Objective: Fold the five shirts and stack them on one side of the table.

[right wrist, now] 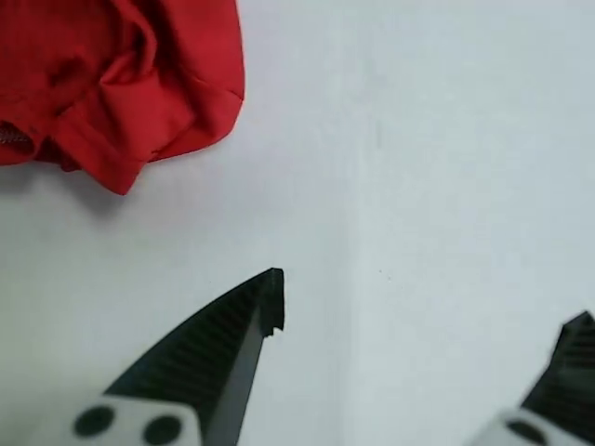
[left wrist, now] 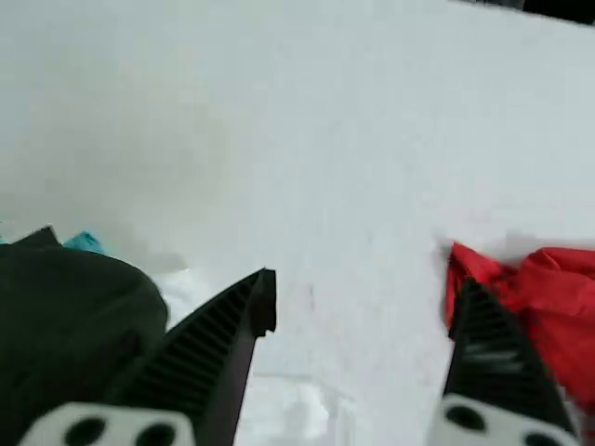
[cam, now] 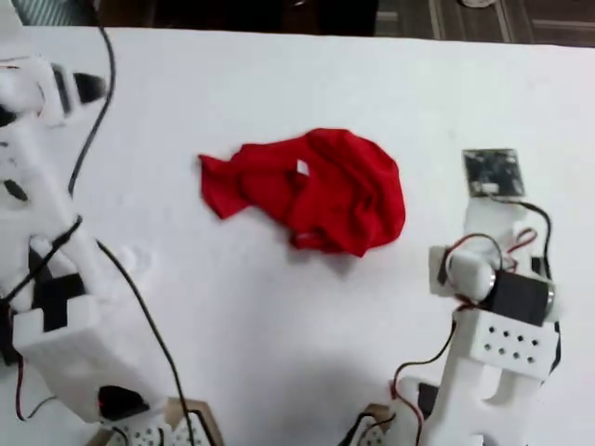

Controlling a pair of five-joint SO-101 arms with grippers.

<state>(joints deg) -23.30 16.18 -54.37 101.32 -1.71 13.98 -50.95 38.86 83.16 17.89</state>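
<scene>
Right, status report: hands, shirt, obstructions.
Left hand open, holding nothing. Right hand open, holding nothing. Red shirt crumpled mid-table, unfolded, ungrasped. Dark shape beside left hand, unidentified.

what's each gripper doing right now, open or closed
left gripper: open, holding nothing
right gripper: open, holding nothing

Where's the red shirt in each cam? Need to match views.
High view: red shirt crumpled mid-table, between the two arms.
Left wrist view: red shirt edge behind one fingertip of the open left gripper.
Right wrist view: red shirt beyond the open right gripper, apart from its fingers.
Shared landmark: the white table under the shirt.
</scene>
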